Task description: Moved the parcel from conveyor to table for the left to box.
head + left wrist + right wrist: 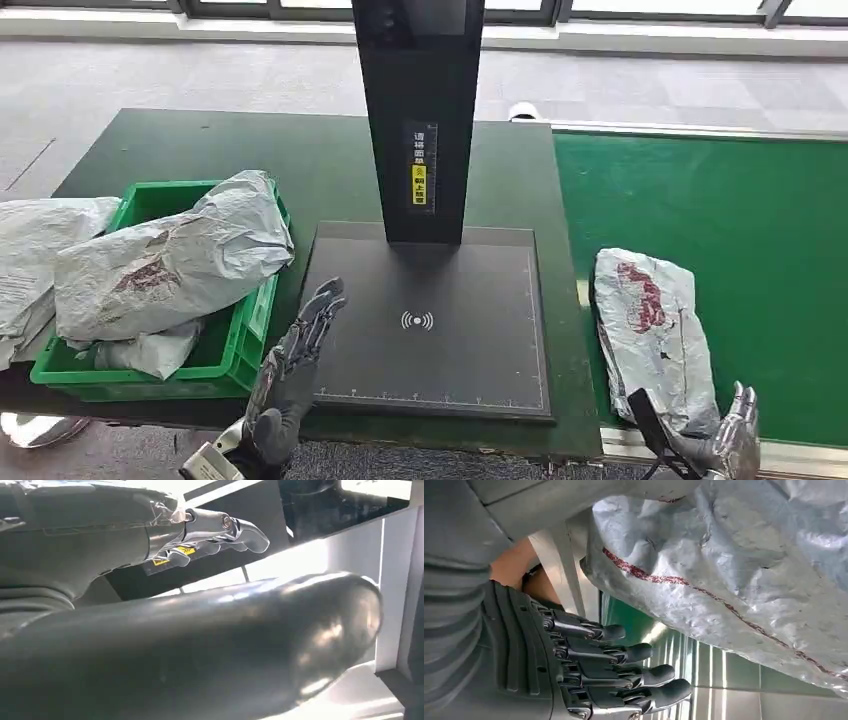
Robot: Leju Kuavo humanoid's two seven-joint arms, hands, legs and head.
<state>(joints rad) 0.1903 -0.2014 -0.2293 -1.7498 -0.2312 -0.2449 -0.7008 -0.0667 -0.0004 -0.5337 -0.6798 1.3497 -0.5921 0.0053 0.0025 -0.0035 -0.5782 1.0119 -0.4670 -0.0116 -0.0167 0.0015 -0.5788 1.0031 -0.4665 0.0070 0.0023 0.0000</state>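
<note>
Lying on the conveyor (700,190), parcel (650,330) just beyond right hand (725,445) fingers (624,655)

parcel (648,335) flat on green conveyor (740,230) | right hand (722,440) at its near end | left hand (295,375) empty, fingers apart

A parcel-sorting workstation: a green conveyor belt (700,200), a black scanning stand (425,320), a green crate (235,340) heaped with grey mail bags (170,265).
</note>
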